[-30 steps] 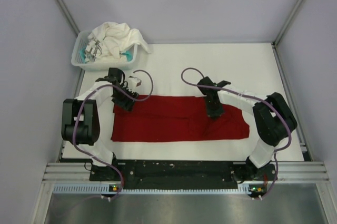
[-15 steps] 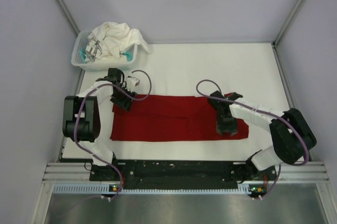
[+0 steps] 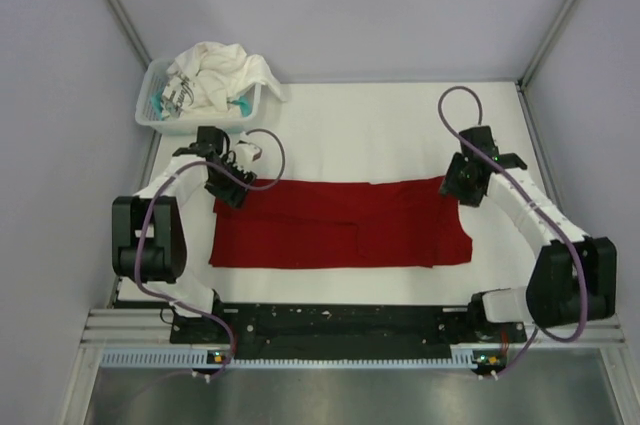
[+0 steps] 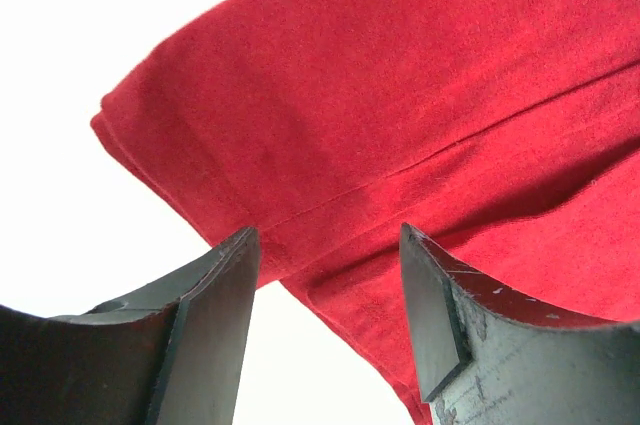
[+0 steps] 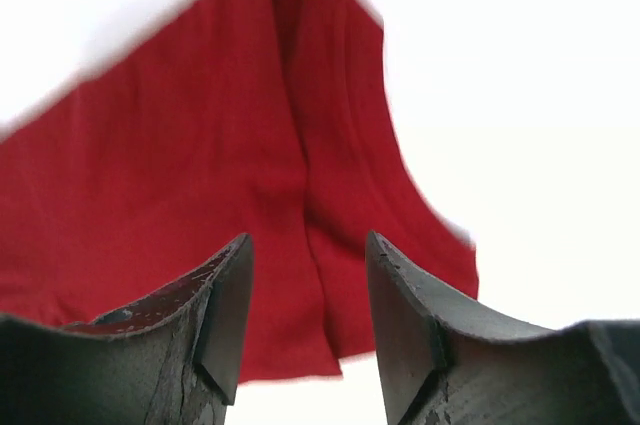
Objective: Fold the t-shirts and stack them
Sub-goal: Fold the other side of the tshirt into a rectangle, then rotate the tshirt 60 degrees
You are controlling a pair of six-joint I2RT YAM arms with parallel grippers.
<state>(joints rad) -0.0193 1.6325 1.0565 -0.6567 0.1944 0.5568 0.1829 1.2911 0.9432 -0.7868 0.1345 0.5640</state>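
The deep red t-shirt (image 3: 340,225) lies folded into a long band across the white table, flat. My left gripper (image 3: 232,193) is open over its far left corner; the left wrist view shows that corner (image 4: 330,125) just beyond the open jaws. My right gripper (image 3: 464,188) is open over the far right corner; the right wrist view shows the red cloth (image 5: 200,165) beyond the open jaws. Neither gripper holds anything. The white t-shirt (image 3: 222,73) is bunched up in the basket at the far left.
A small white slatted basket (image 3: 160,117) stands at the far left corner of the table, with the white cloth spilling over its rim. Grey walls close in the table on three sides. The arm bases sit at the near edge.
My right gripper has swung from the right part of the red shirt out to its far right corner. My left gripper has stayed at the far left corner, shifting slightly. The shirt's right end lies differently than before.
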